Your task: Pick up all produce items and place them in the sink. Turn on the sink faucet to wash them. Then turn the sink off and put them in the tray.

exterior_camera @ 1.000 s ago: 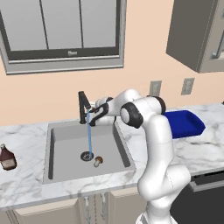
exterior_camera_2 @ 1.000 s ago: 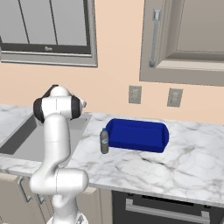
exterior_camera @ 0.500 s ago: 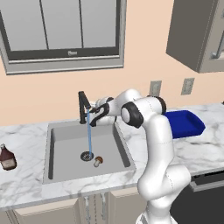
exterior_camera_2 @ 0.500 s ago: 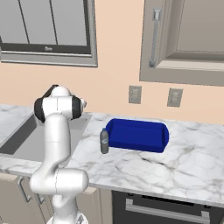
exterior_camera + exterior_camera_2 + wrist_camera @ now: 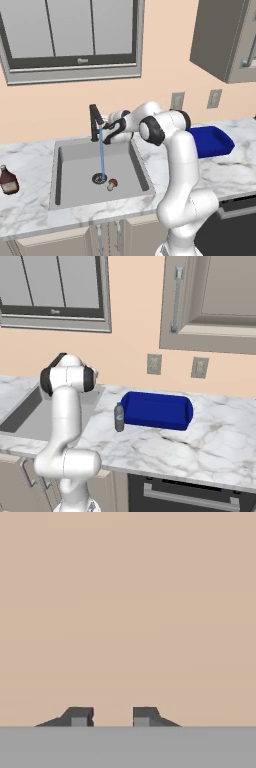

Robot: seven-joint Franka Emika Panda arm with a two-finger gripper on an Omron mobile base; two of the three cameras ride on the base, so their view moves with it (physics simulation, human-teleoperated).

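Gripper (image 5: 106, 128) at the sink faucet (image 5: 94, 121), jaws narrowly apart on nothing; water runs beside the mushroom (image 5: 112, 184) (by the drain) in the sink (image 5: 70, 155)

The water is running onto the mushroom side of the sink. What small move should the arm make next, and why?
Probably nudge the faucet lever to shut the water off: the stream falls beside the mushroom in the sink, and the gripper, jaws slightly apart with nothing between, hovers right by the faucet.
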